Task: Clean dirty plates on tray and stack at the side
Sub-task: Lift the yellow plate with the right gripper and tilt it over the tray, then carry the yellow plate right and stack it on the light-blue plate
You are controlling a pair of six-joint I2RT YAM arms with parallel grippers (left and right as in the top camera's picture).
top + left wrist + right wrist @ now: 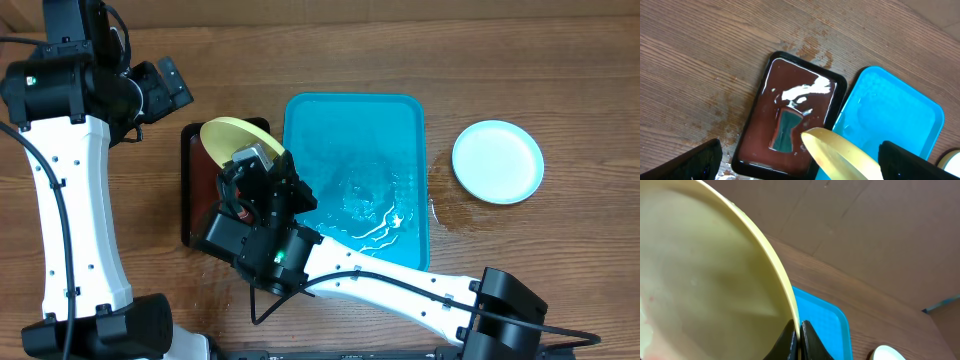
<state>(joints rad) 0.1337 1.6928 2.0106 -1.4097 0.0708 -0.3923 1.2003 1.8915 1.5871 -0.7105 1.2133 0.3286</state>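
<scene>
My right gripper [256, 158] is shut on the rim of a yellow-green plate [232, 138] and holds it tilted on edge above the small black tray [190, 200]. In the right wrist view the fingers [799, 332] pinch the plate's rim [715, 280]. The turquoise tray [355, 140] lies just right of it, wet, with no plates on it. A light-blue-rimmed plate [497, 162] lies flat on the table at the right. My left gripper [165, 85] is open and empty, high over the black tray [790, 115]; the held plate's edge [840, 157] shows between its fingers [800, 150]. A second yellow-green plate is out of view.
The black tray holds brown-red liquid [795, 100]. Water glints on the turquoise tray's floor [380, 210], and a wet patch [455, 210] marks the table beside its right edge. My right arm [400, 285] crosses the front of the table.
</scene>
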